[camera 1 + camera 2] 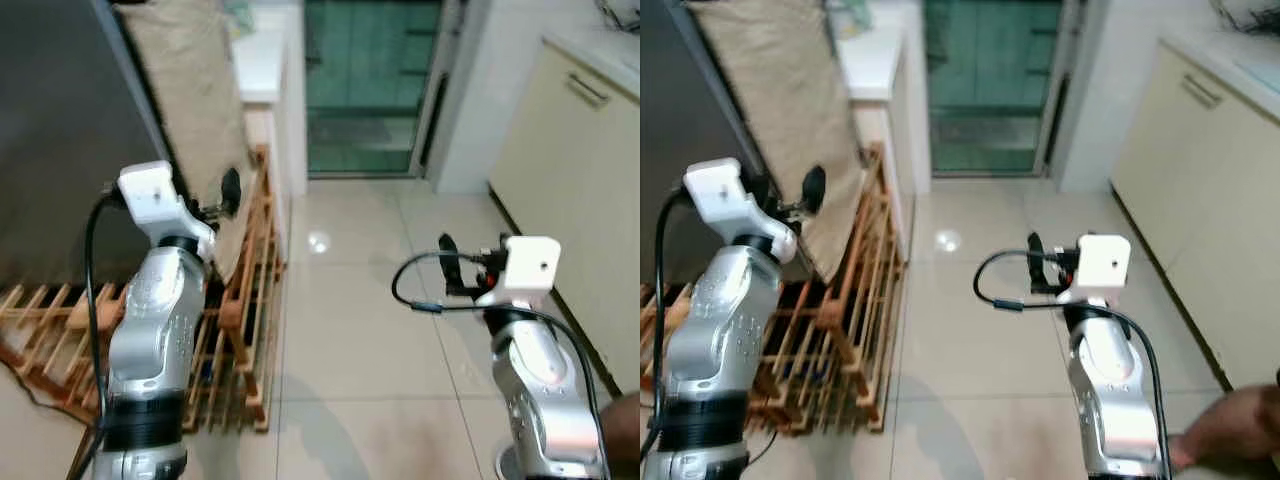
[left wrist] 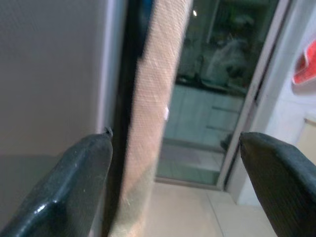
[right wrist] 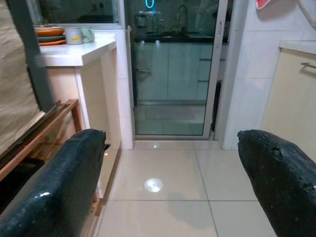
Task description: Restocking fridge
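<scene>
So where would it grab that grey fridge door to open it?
Probably the fridge door by its vertical edge beside the leaning tan board, hooked from the right by the open left gripper: its face is flat, no handle visible.

The fridge (image 1: 60,130) is dark grey. A beige woven mat (image 1: 185,110) leans beside it, over a reddish-brown wooden rack (image 1: 245,300). Floor tiles (image 1: 350,330) are glossy cream, cabinets (image 1: 570,170) pale cream, the glass door (image 1: 370,80) green-tinted. Orange plates (image 3: 49,32) sit on a white bench (image 3: 79,52).
</scene>
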Controlling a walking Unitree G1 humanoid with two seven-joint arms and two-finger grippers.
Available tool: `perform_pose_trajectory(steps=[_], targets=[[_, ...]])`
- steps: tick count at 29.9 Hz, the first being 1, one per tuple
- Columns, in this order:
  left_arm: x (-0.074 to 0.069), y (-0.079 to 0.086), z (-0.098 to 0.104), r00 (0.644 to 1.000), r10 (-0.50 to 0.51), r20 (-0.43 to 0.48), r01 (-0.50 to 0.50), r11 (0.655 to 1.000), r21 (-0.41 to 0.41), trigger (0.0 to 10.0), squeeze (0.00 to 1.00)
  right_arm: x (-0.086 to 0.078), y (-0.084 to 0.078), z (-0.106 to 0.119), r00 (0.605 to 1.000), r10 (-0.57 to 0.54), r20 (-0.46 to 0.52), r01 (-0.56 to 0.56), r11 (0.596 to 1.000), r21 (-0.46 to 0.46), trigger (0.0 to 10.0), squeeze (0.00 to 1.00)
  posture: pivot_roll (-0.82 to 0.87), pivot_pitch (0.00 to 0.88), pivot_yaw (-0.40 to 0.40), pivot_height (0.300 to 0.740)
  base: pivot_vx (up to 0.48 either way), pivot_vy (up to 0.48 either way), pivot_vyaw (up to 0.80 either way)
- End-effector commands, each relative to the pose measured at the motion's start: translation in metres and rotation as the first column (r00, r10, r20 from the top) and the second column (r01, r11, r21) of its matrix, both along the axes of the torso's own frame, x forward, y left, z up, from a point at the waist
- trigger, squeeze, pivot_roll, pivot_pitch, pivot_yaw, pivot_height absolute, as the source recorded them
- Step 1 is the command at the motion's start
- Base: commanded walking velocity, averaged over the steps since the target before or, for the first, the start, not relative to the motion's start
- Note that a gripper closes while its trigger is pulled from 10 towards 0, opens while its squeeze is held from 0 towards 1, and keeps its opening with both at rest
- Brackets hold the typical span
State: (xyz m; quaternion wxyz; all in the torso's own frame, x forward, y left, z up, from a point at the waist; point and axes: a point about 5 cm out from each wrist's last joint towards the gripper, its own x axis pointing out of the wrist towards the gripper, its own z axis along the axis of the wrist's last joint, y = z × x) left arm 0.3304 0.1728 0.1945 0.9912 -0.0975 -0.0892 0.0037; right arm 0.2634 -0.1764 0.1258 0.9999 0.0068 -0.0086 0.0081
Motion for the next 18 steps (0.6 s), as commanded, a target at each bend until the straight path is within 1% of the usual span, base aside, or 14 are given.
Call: perform_pose_trajectory(steps=[1, 3, 5, 11, 13, 15, 18], targets=[[0.009, -0.003, 0.001, 1.000, 0.010, -0.004, -0.010, 1.000, 0.004, 10.0, 0.00, 0.000, -0.002, -0.001, 1.000, -0.009, -0.012, 0.009, 1.000, 0.001, 10.0, 0.00, -0.05, 0.000, 0.036, 0.740, 0.000, 0.000, 0.00], [0.016, -0.002, 0.002, 0.999, 0.031, -0.016, -0.031, 0.999, -0.011, 10.0, 0.00, 0.000, -0.003, -0.003, 1.000, -0.015, -0.017, 0.015, 1.000, 0.001, 10.0, 0.00, -0.05, 0.000, 0.043, 0.740, 0.000, 0.000, 0.00], [0.018, -0.002, 0.002, 0.999, 0.041, -0.019, -0.042, 0.999, -0.013, 10.0, 0.00, -0.001, -0.003, -0.003, 1.000, -0.018, -0.019, 0.018, 1.000, 0.001, 10.0, 0.00, -0.06, 0.000, 0.044, 0.740, 0.000, 0.000, 0.00], [0.033, -0.002, 0.003, 0.996, 0.086, -0.032, -0.087, 0.996, -0.033, 10.0, 0.00, -0.007, -0.010, -0.008, 0.998, -0.042, -0.051, 0.042, 0.999, -0.003, 10.0, 0.00, -0.07, 0.000, 0.040, 0.740, 0.000, 0.000, 0.00], [0.037, 0.000, 0.002, 0.991, 0.123, -0.043, -0.125, 0.992, -0.035, 10.0, 0.00, -0.006, -0.011, -0.008, 0.998, -0.038, -0.051, 0.037, 0.999, -0.010, 10.0, 0.00, -0.08, 0.000, 0.041, 0.740, 0.000, 0.000, 0.00], [0.039, 0.004, 0.005, 0.988, 0.150, -0.033, -0.151, 0.987, -0.050, 10.0, 0.00, -0.006, -0.010, -0.006, 0.998, -0.034, -0.047, 0.033, 0.999, -0.016, 10.0, 0.00, -0.08, 0.000, 0.046, 0.740, 0.000, 0.000, 0.00], [0.038, 0.015, 0.008, 0.982, 0.189, -0.018, -0.190, 0.981, -0.044, 10.0, 0.00, -0.007, -0.012, -0.006, 0.998, -0.034, -0.043, 0.033, 0.999, -0.027, 10.0, 0.00, -0.08, 0.000, 0.052, 0.740, 0.000, 0.000, 0.00]])
